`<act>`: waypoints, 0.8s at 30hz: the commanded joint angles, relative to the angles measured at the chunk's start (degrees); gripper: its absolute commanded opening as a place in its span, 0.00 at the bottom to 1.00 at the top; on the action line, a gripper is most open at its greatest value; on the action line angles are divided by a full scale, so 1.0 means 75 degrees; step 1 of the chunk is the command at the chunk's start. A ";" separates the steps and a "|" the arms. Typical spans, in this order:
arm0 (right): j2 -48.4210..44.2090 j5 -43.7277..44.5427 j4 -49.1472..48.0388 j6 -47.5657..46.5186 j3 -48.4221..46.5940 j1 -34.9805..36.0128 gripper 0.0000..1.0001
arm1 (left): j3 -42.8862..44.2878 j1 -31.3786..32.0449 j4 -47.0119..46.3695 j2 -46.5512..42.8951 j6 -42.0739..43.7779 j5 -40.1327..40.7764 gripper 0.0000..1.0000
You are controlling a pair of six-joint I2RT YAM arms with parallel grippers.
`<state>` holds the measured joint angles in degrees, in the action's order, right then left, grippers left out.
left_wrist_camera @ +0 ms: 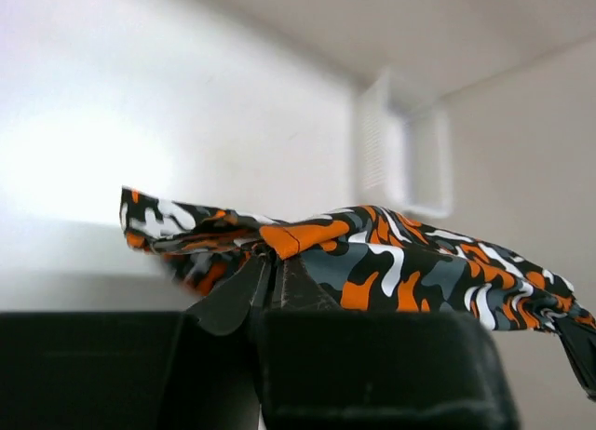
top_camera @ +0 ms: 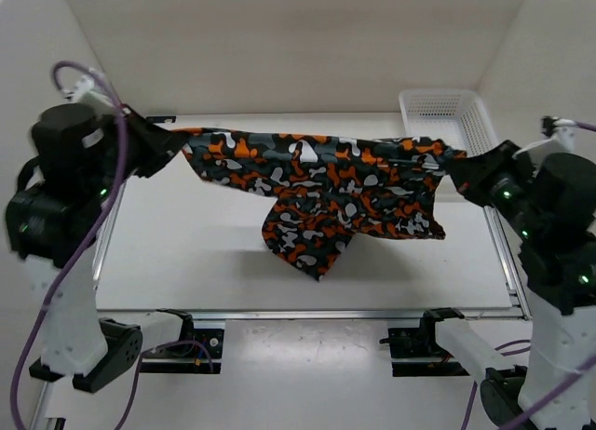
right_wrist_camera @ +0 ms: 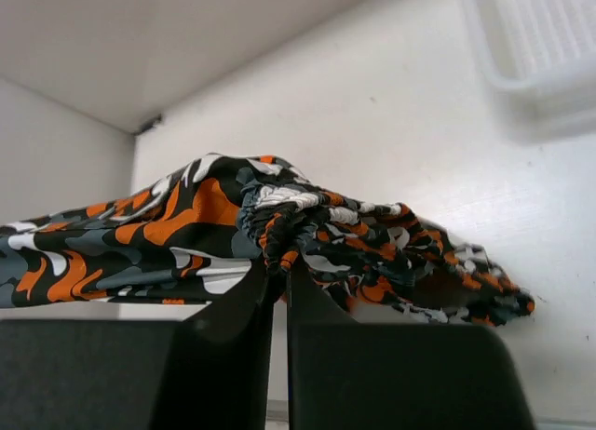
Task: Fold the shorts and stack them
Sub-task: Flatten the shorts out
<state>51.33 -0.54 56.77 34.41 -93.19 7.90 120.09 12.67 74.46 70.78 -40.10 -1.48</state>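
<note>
Top external view: shorts [top_camera: 326, 183] strung in the air between both arms, above the middle of the tabletop [top_camera: 177, 253] and nearer its far edge than its near one. The lowest corner of the cloth droops toward the tabletop's centre; whether it touches cannot be told. Left gripper [top_camera: 175, 143] pinched tight on one end of the upper edge, toward the left edge. Right gripper [top_camera: 458, 162] pinched tight on the other end, toward the right edge, just in front of the white mesh basket [top_camera: 447, 114] in the far right corner. Wrist views agree: the right gripper is closed on a bunched wad of fabric, several layers thick, the left on a thin fold. Handling, as a judgement: light, thin, fully limp cloth with no stiffness. It sags across the span and hangs in uneven folds, one part doubled under. Probably a little slick, so a pinch on a single layer could slip; a gathered hem or seam looks the surest hold. The two outer corners of the upper edge, as held now, look like the best grip points. Not fragile.
</note>
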 commanded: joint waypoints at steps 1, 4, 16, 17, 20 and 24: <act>-0.0187 0.1137 0.0948 -0.0721 -0.1365 -0.0139 0.01 | 0.1326 -0.0189 0.1299 -0.0484 0.0307 0.1051 0.10; -0.0445 0.1478 0.1043 -0.0827 -0.2234 0.0012 0.01 | 0.1648 -0.0189 0.0844 -0.1174 0.0471 0.1403 0.10; -0.0809 0.1453 0.1043 -0.0476 -0.4004 0.0083 0.01 | 0.3135 -0.0048 0.0152 -0.1996 0.0670 0.2505 0.10; -0.0809 0.1454 0.1043 -0.0475 -0.4005 0.0083 0.01 | 0.3206 0.0045 0.0151 -0.1996 0.0752 0.2621 0.10; -0.0657 0.1525 0.1043 -0.0393 -0.3877 0.0083 0.01 | 0.3137 0.0151 -0.0223 -0.1996 0.0823 0.2693 0.10; -0.0342 0.1899 0.0717 -0.0393 -0.2905 0.0083 0.01 | 0.2622 0.0233 -0.0668 -0.1716 0.0987 0.2962 0.10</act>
<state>45.80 -8.80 61.89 36.10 -118.69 9.78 140.79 15.00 75.44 55.92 -37.74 -4.05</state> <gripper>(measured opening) 0.060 0.127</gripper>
